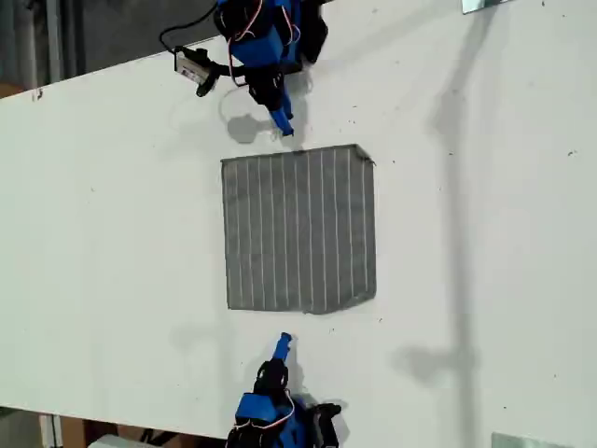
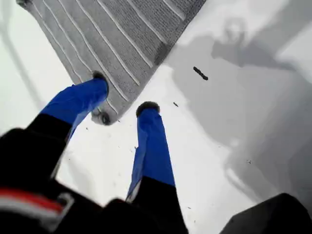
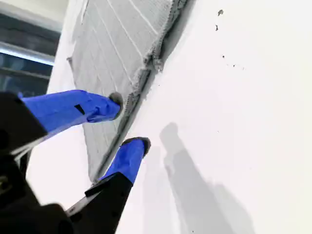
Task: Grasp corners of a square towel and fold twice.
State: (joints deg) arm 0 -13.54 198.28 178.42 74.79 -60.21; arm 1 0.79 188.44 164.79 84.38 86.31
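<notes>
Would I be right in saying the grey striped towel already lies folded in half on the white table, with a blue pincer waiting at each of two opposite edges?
Not quite: the towel lies flat, unfolded and still square, as the exterior view shows. The rest holds: it lies on the white table, a blue pincer at each of two opposite edges.

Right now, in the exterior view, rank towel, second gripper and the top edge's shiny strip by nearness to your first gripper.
1. towel, beside my first gripper.
2. my second gripper, beyond the towel.
3. shiny strip, exterior view's top right.

A lab-style robot workbench is showing here: a bare white tabletop [image 1: 485, 243] bearing blue hobby arms with exposed wiring [image 1: 244, 37].
</notes>
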